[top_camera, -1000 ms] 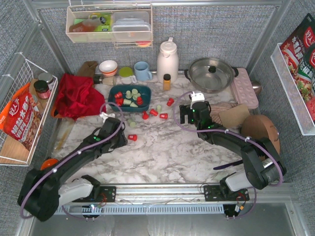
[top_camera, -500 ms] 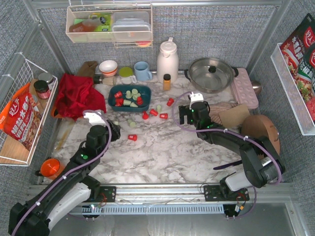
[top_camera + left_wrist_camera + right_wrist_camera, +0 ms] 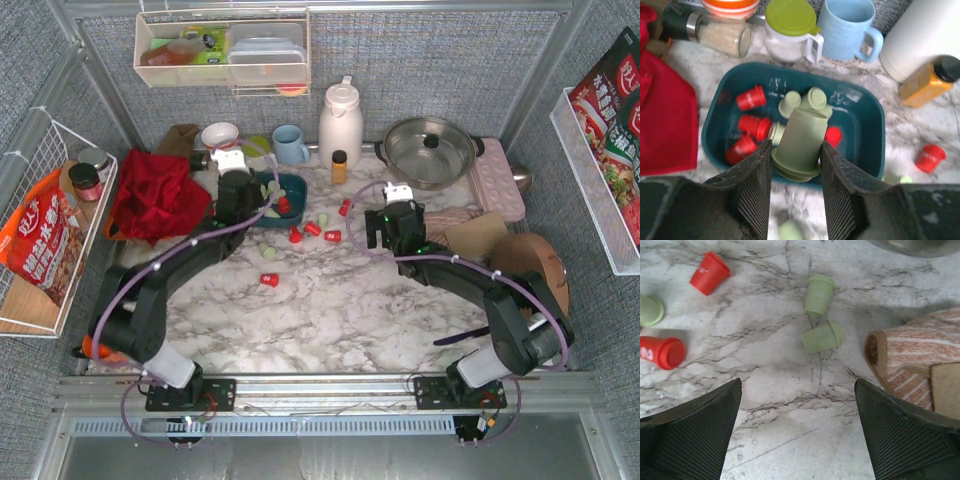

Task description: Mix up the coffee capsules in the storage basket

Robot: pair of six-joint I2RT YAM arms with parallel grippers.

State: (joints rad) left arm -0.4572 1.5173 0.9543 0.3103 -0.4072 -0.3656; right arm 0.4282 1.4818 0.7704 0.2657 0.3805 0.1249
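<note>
The dark teal storage basket (image 3: 296,188) stands at the back middle and holds several red and pale green coffee capsules (image 3: 751,97). In the left wrist view its rim (image 3: 871,131) lies just beyond my fingers. My left gripper (image 3: 238,195) hangs over the basket's near left edge, shut on a pale green capsule (image 3: 800,139) held between its pads (image 3: 796,159). Loose red capsules (image 3: 312,228) and green ones (image 3: 270,253) lie on the marble right of and in front of the basket. My right gripper (image 3: 385,236) is open and empty above bare marble (image 3: 797,390), near two green capsules (image 3: 822,337).
Behind the basket stand a white thermos (image 3: 340,120), a blue mug (image 3: 290,143), a green-lidded jar (image 3: 790,25) and an orange bottle (image 3: 339,165). A red cloth (image 3: 155,195) lies to its left. A steel pot (image 3: 430,150) and a striped cloth (image 3: 920,355) are at the right.
My left gripper has swung from the front-left marble back to the basket's near edge and now grips a green capsule. The right arm has hardly moved.
</note>
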